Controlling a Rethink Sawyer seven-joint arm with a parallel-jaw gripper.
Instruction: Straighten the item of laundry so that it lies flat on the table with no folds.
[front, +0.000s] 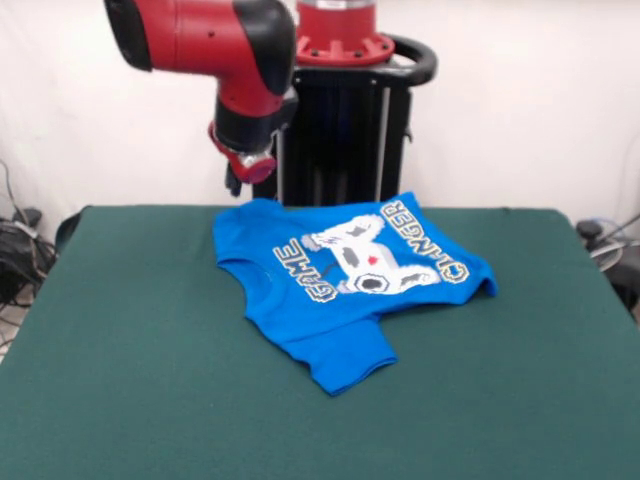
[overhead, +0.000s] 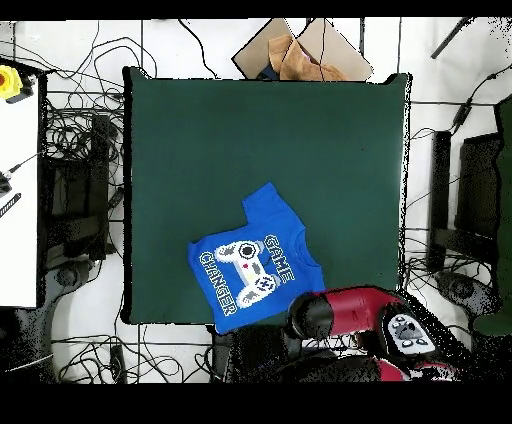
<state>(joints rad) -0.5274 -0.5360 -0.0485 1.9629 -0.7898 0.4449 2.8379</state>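
One blue T-shirt (front: 345, 285) lies on the green desk (front: 130, 360), toward its far edge in the front view, just in front of the black pedestal (front: 340, 140). It is rumpled, one sleeve folded out toward the near side. The single red arm hangs above the desk's far edge, its gripper (front: 238, 180) clear of the shirt; whether its fingers are wide or narrow cannot be told. Overhead, cables (overhead: 75, 190) and cardboard (overhead: 295, 55) surround the desk.
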